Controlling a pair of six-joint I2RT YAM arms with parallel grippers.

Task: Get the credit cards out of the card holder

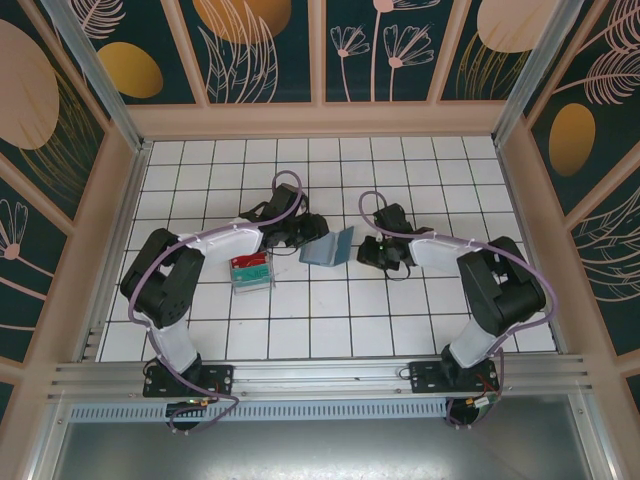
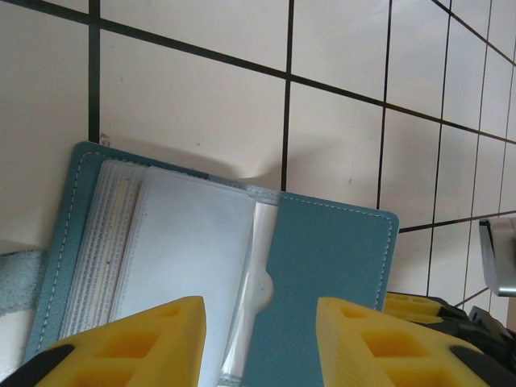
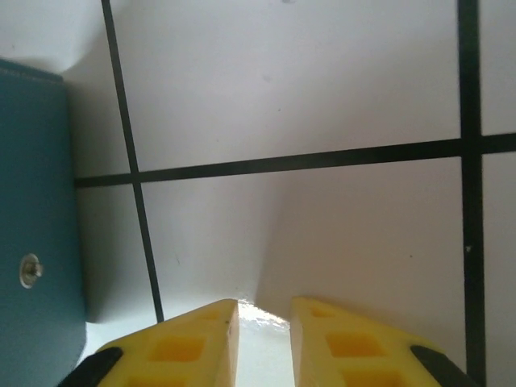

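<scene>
Our left gripper [image 2: 260,326] stands with its jaws partly apart, the two yellow fingertips [image 2: 137,339] spread at either side of the lower part of the card holder [image 2: 330,274]. We cannot tell from the left wrist view whether the tips press on it or just hover over it. The card holder lies open like a book on the white tiled table [image 1: 330,320], its teal cover towards the right and a stack of clear, pale sleeves [image 2: 193,250] on the left half. We cannot make out what sits in those sleeves.

Our right gripper [image 3: 264,310] shows a narrow gap between its yellow fingertips [image 3: 189,347], with nothing in it but bare tile beneath. It sits just beside the holder's edge. In the right wrist view the teal cover fills the left margin and carries a small metal snap stud [image 3: 31,270].

From above, the holder rests near the middle of the table between the two grippers, the left one at its left edge and the right one close to its right edge. A clear plastic tray [image 1: 250,272] with red and green contents sits just left of the holder, in front of the left gripper, apart from it
</scene>
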